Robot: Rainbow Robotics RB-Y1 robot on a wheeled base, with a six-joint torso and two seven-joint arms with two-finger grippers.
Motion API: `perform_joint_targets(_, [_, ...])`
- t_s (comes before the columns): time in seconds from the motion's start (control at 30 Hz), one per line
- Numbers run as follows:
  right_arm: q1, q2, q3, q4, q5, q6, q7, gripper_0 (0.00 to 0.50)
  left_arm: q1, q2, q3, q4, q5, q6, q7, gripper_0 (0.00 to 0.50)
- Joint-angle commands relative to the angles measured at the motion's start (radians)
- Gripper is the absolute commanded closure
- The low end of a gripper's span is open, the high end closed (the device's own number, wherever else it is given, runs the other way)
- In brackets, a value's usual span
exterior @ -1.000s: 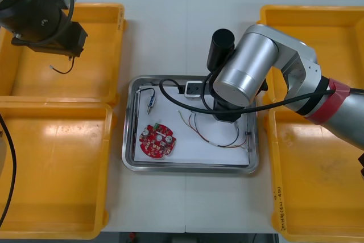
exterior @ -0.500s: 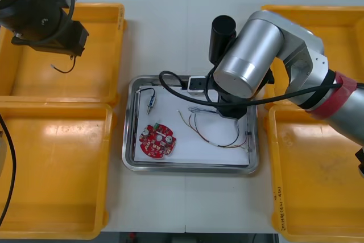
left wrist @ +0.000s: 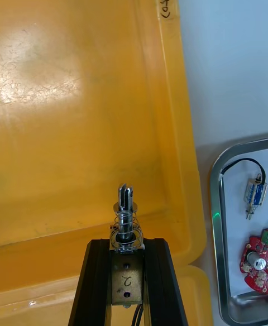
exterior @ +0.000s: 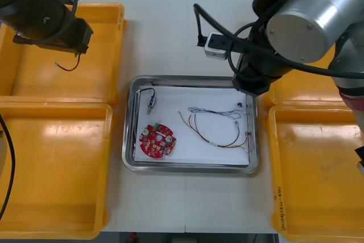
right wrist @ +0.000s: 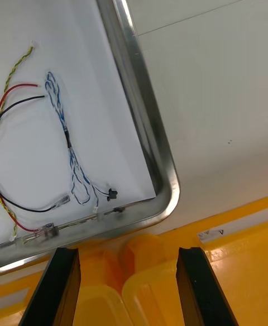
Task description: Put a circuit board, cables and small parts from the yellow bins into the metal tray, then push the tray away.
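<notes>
The metal tray (exterior: 187,168) lies mid-table, white inside. In it are a round red circuit board (exterior: 157,140), a small metal part with a black lead (exterior: 151,101), red and yellow cables (exterior: 219,136) and a twisted blue and white cable (exterior: 213,111). My right gripper (right wrist: 127,281) is open and empty, raised over the tray's far right corner (right wrist: 162,192) and the edge of the right bins. My left gripper (left wrist: 125,248) is shut on a small metal part with a spring (left wrist: 125,214), held above the far left yellow bin (exterior: 34,83); its black lead (exterior: 65,66) dangles.
Two yellow bins stand at each side: near left (exterior: 57,169), far right (exterior: 341,21), near right (exterior: 318,169). Bare table runs beyond the tray's far edge. The right arm's big silver joint (exterior: 307,21) hangs over the far right bin.
My right gripper has risen and drawn back from inside the tray toward the far right, leaving the twisted blue and white cable lying in the tray. The left arm has hardly moved.
</notes>
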Motion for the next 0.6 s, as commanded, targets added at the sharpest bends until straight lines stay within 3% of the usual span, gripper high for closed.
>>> perform_joint_targets(0.03, [0.086,0.005,-0.119,-0.108,-0.018,0.003,-0.086,0.000,-0.043,-0.011,-0.052,-0.058,0.017,0.008,0.101,0.499])
perform_joint_targets(0.3, [0.249,-0.080,-0.249,-0.255,-0.041,0.003,-0.263,0.000,-0.045,-0.031,-0.140,-0.110,0.035,0.003,0.214,0.499])
perform_joint_targets(0.6, [0.333,-0.091,-0.418,-0.278,-0.052,0.003,-0.390,0.000,-0.059,-0.069,-0.232,-0.127,0.051,-0.035,0.330,0.499])
